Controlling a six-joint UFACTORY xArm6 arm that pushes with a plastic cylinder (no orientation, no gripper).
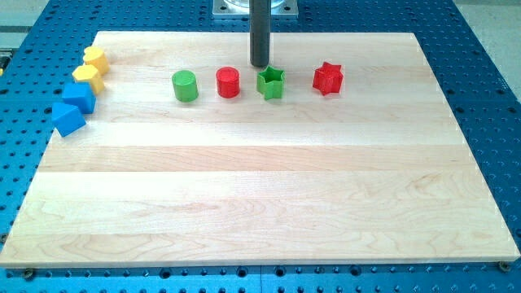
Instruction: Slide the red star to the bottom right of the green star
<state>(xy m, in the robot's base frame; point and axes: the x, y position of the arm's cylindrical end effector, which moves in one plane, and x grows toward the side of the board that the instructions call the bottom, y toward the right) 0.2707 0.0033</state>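
The red star (328, 78) lies on the wooden board toward the view's top, right of centre. The green star (271, 83) lies a short way to its left, with a gap between them. My tip (260, 65) is at the end of the dark rod coming down from the view's top. It stands just above and left of the green star, close to it, and well left of the red star.
A red cylinder (228, 82) and a green cylinder (185, 85) lie left of the green star in the same row. Two yellow blocks (96, 59) (88, 76) and two blue blocks (80, 97) (67, 119) cluster at the board's upper left edge (57, 130).
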